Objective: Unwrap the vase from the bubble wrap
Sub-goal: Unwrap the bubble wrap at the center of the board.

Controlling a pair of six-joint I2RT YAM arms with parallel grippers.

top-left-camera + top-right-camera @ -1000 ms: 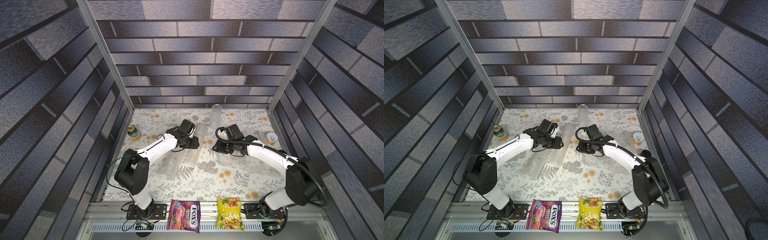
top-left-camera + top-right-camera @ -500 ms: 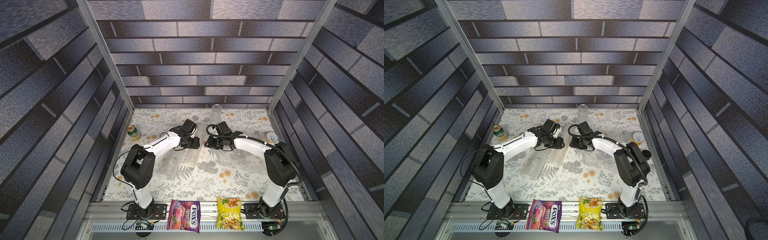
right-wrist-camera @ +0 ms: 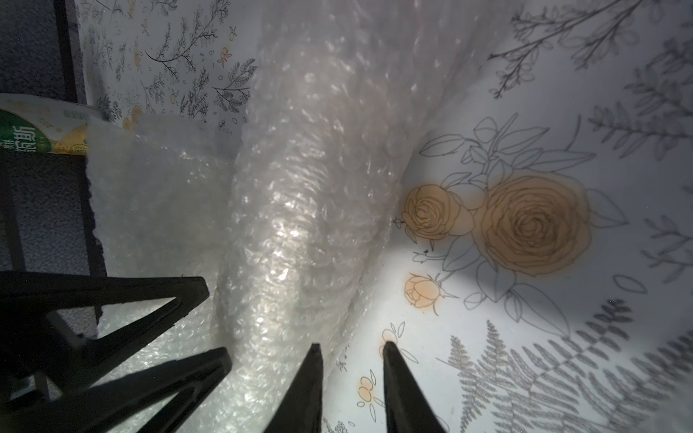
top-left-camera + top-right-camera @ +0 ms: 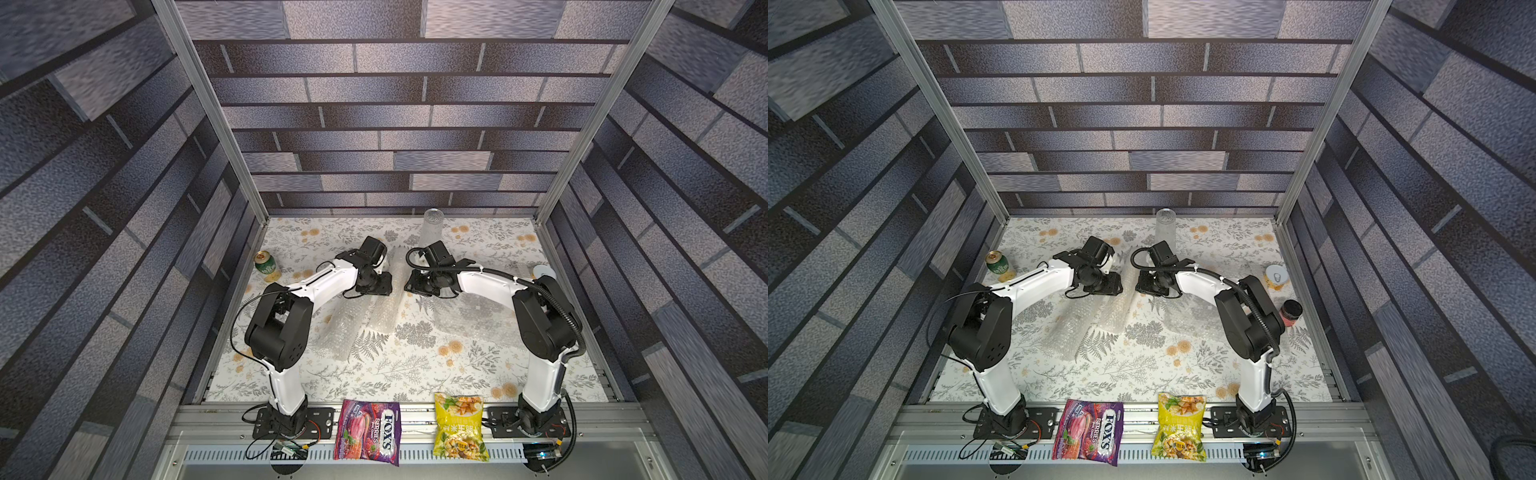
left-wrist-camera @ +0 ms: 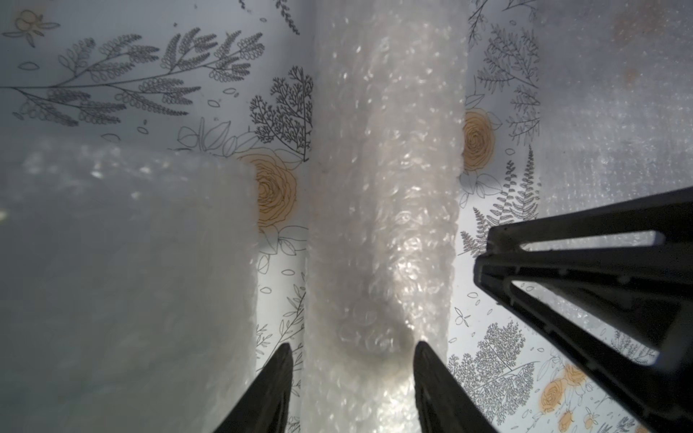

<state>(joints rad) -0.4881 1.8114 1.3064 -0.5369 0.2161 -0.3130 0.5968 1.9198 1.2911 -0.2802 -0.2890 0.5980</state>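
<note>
**Top views.** In both top views the bubble wrap roll (image 4: pixel 388 309) lies on the floral tablecloth (image 4: pixel 415 374) at mid-table. Its far end sits between the left gripper (image 4: pixel 384 286) and the right gripper (image 4: pixel 411 286), which face each other. A loose bubble wrap sheet (image 4: pixel 345 332) lies just beside the roll on the left arm's side. A second flat sheet (image 4: pixel 469 320) lies on the right arm's side. A clear glass cylinder (image 4: pixel 431 228) stands upright near the back wall, and a green can (image 4: pixel 996 264) stands by the left wall. Both are apart from the roll.

**Left wrist view.** The left gripper (image 5: pixel 352 348) straddles the roll (image 5: pixel 382 187). Its jaws are part-way closed and stand around the roll without pressing its sides. One finger (image 5: pixel 562 266) of the right gripper ends just beside the roll.

**Right wrist view.** The right gripper (image 3: pixel 350 356) has its jaws a narrow gap apart, with tablecloth showing between them. One fingertip (image 3: pixel 311 378) lies against the edge of the roll (image 3: pixel 311 206), and nothing is gripped. The left gripper's fingers (image 3: pixel 150 286) reach the roll's opposite side.
</note>
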